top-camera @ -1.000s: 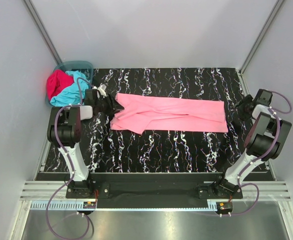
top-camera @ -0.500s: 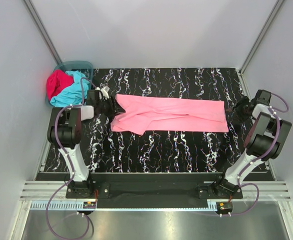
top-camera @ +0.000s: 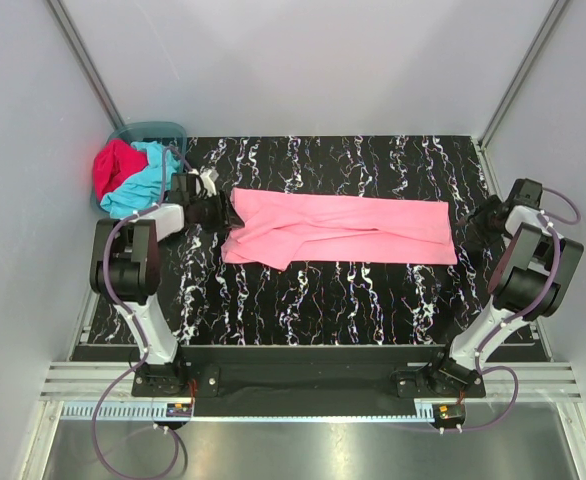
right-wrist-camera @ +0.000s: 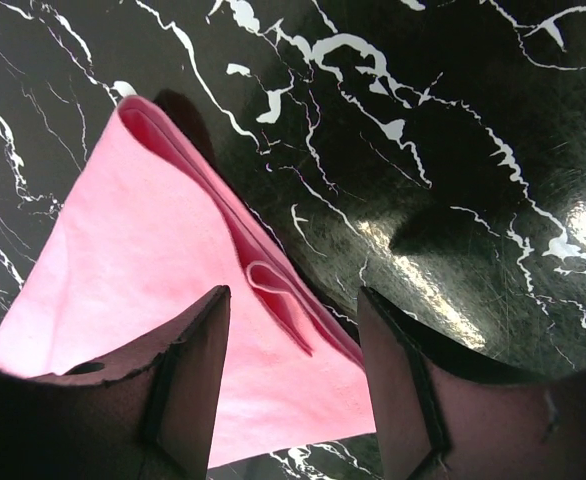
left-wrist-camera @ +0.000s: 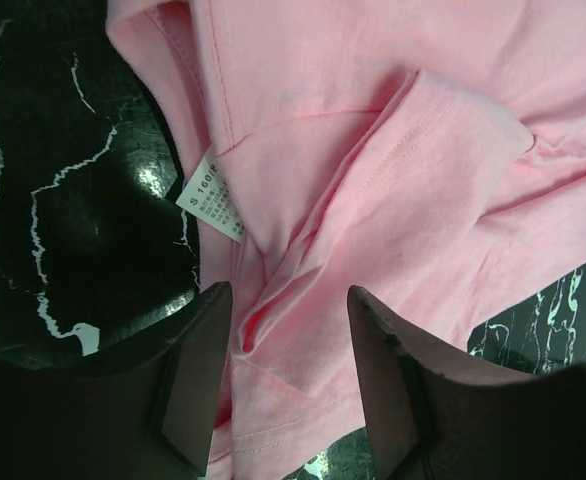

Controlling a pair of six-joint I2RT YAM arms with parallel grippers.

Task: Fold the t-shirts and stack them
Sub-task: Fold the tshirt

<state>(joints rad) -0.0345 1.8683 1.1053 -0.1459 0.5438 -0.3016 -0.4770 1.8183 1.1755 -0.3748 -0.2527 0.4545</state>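
Pink tee (top-camera: 343, 228) lies flat across table (top-camera: 353, 290), folded lengthwise into long strip, white label (left-wrist-camera: 211, 195) at left end. Turquoise tee (top-camera: 138, 185) & red tee (top-camera: 113, 168) crumpled together in basket (top-camera: 153, 128), far-left corner.

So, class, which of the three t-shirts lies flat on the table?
The pink t-shirt, stretched across the table; the turquoise t-shirt and red t-shirt sit bunched in the basket.

Open strips of marble table (top-camera: 353, 295) run at 6 and 12 o'clock of the pink t-shirt (top-camera: 338, 228), which bars the middle from 9 to 3. At 10 o'clock the teal basket (top-camera: 161, 129), heaped with a turquoise t-shirt (top-camera: 138, 186) and a red t-shirt (top-camera: 113, 167), blocks the corner, hard against the walls (top-camera: 23, 150)
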